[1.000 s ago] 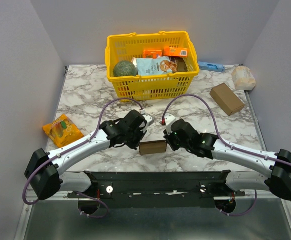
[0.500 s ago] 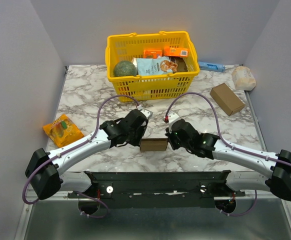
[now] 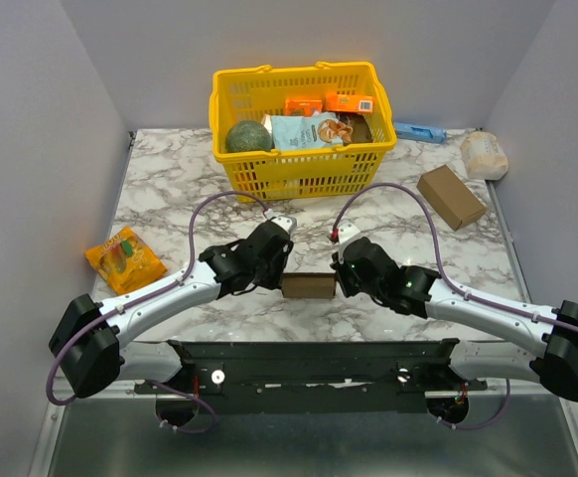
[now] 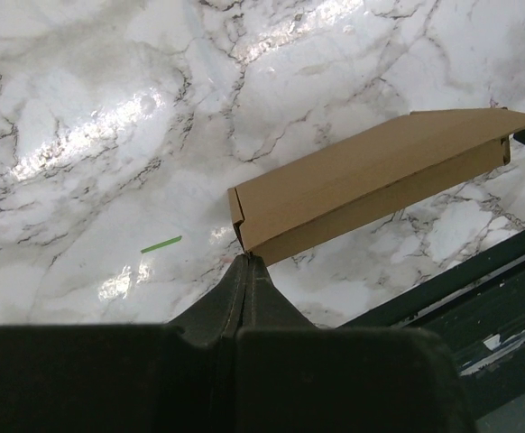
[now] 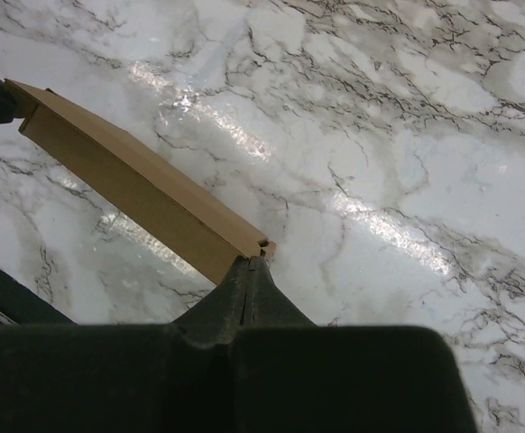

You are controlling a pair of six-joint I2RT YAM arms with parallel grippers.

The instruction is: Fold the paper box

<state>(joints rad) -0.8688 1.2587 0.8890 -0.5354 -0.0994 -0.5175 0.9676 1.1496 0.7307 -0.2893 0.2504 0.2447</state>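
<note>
Both closed, the left pincer [image 4: 245,263] and right pincer [image 5: 249,263] touch opposite ends of the paper box [image 3: 307,286]. Squaring it up likely calls for even inward pressure.

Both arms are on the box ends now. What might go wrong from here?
1. The left gripper and right gripper each press only against an end of the paper box with their closed tips, so it may slip free or tear.
2. The card looks thin, so uneven pushing or twisting between the arms might buckle it away from its creases.
</note>
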